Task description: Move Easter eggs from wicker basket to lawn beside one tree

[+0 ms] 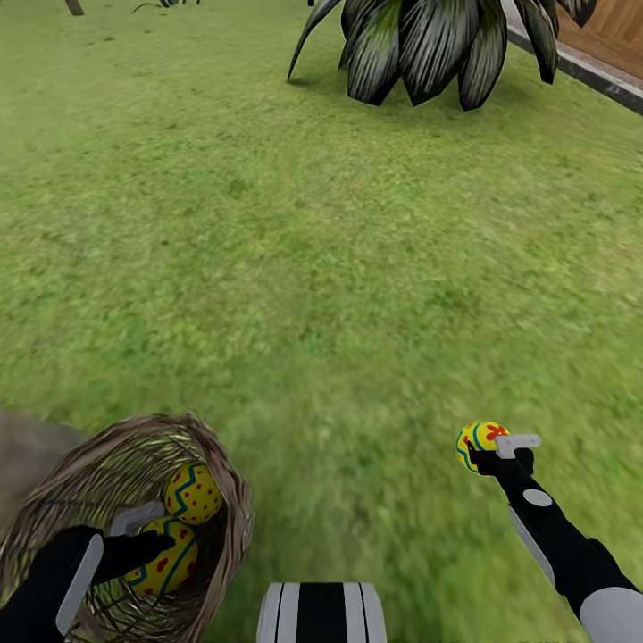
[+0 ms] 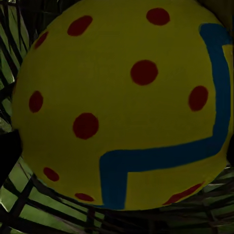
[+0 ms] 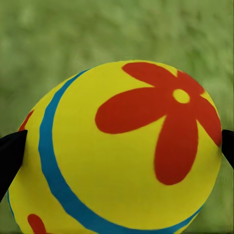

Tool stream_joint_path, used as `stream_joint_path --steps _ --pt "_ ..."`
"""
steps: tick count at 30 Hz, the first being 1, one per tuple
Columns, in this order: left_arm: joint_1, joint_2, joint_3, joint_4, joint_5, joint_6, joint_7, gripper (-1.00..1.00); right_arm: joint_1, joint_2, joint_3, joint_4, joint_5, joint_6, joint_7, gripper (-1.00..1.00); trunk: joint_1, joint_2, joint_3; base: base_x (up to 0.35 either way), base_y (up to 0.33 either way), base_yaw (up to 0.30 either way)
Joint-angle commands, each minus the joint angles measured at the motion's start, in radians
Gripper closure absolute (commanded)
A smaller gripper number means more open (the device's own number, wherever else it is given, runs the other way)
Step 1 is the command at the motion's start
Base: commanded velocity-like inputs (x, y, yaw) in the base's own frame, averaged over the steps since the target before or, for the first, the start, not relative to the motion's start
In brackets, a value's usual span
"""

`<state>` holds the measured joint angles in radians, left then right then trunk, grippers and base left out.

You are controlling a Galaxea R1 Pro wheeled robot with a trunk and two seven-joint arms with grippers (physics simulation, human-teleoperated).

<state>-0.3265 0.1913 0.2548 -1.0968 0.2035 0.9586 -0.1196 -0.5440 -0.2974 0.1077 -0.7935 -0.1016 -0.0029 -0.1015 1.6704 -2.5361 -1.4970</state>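
Easter eggs: a flowered egg [image 1: 480, 441] sits clamped in the right gripper [image 1: 487, 449] above the lawn [image 1: 339, 268]; two dotted eggs [image 1: 193, 493] lie in the wicker basket [image 1: 228, 500], left gripper [image 1: 154, 546] against the lower one, grip unclear.

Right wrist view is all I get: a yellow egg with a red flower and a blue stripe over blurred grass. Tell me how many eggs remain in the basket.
Observer: Two yellow eggs painted with red dots and blue zigzags lie inside the brown woven wicker basket, seen from the head camera.
Operator: Report the left gripper.
Observer: The left gripper reaches into the basket at the lower dotted egg; I cannot tell whether it has closed.
Operator: Describe what lies ahead.
Observer: Open green lawn, then a dark broad-leaved plant by a wooden fence.
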Motion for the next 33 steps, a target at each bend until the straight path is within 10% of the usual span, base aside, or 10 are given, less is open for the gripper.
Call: stream_joint_path --steps 1,4,5,33 --pt "0.0 -0.002 0.001 0.0 0.004 0.005 -0.004 -1.0 -0.001 -0.002 0.007 0.0 -0.01 0.0 -0.009 1.0 0.0 -0.001 -0.005 0.0 0.0 0.0" --pt "0.0 -0.01 0.0 0.0 0.004 0.005 -0.003 -1.0 -0.001 -0.002 0.007 0.0 -0.01 0.0 -0.009 1.0 0.001 -0.001 -0.012 0.0 0.0 0.0" --pt "0.0 -0.011 0.0 0.0 0.004 0.005 -0.005 1.0 -0.001 -0.002 0.007 0.0 -0.01 0.0 -0.009 1.0 0.001 -0.001 -0.012 0.0 0.0 0.0" --pt "0.0 -0.032 -0.002 0.003 0.003 0.005 -0.005 1.0 0.0 -0.008 0.006 0.036 -0.01 -0.004 -0.004 1.0 0.001 -0.001 -0.012 0.0 0.0 0.0"
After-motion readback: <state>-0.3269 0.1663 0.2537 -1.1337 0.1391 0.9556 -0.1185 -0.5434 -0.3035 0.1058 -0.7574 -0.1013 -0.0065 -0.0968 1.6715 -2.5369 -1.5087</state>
